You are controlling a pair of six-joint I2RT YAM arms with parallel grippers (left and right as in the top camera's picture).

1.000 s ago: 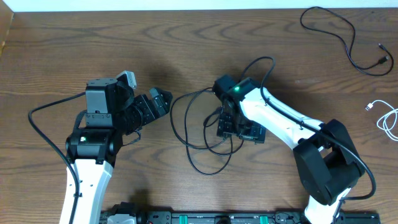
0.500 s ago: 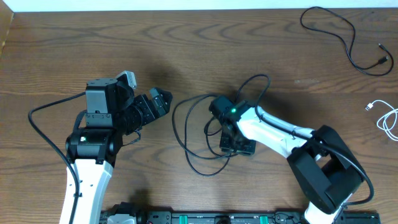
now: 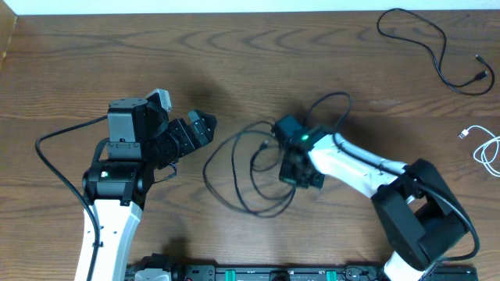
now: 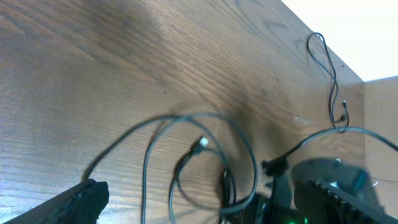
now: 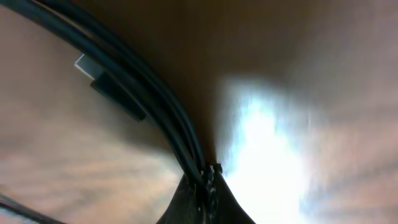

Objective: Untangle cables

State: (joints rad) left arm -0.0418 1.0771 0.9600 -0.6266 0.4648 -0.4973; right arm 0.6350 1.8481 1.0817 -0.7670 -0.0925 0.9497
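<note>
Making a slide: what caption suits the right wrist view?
Closed right tool pinching black cable strands over blurred wooden table.

A looped black cable (image 3: 207,165) was sprawled mid-table. A second black cable (image 3: 432,45) was laid far right, with a white cable (image 3: 478,152) coiled nearby.

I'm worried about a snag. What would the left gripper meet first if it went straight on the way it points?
Most likely the looped black cable lying just ahead of the open left gripper. Height is unclear, so it might pass above it.
</note>
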